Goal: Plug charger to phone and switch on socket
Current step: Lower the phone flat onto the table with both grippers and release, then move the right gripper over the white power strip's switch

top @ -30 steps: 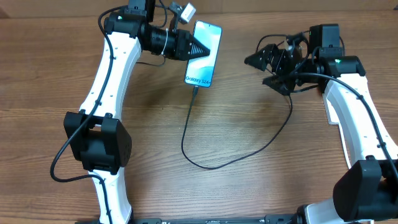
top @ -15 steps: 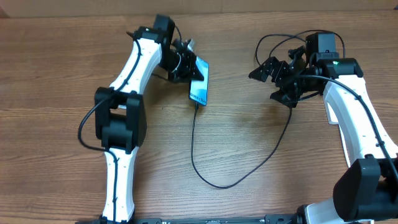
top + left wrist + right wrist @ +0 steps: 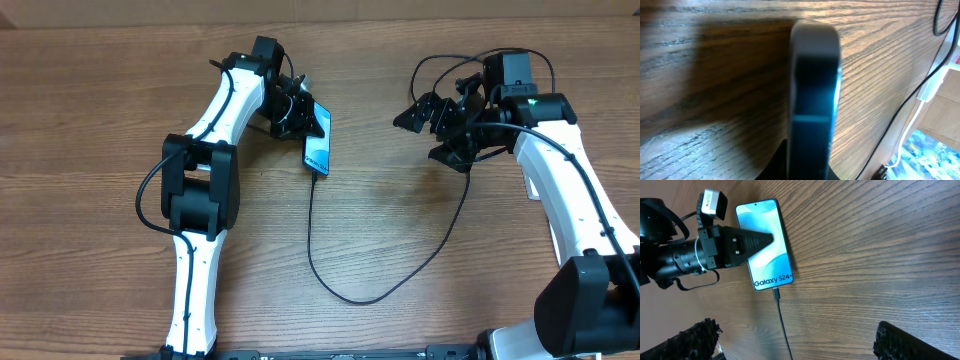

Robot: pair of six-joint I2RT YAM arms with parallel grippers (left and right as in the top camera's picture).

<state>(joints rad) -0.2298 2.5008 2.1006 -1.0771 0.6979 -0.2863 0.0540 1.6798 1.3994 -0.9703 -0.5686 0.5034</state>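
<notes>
Oak-grained brown bench (image 3: 90,120) carries the scene. The phone (image 3: 318,150), a slim glassy slab with rounded corners, stands tipped up on one long side near the bench's far middle, so the left wrist view sees only its thin dark edge. The left gripper (image 3: 312,122) is clamped on it, one matte black wedge-shaped finger lying across the pale blue screen. The charger (image 3: 309,235), a thin black cable, has its small tip seated in the phone's lower short end and sweeps in a wide loop toward the right gripper (image 3: 430,135), whose rough-padded jaws stand wide apart, holding nothing.
</notes>
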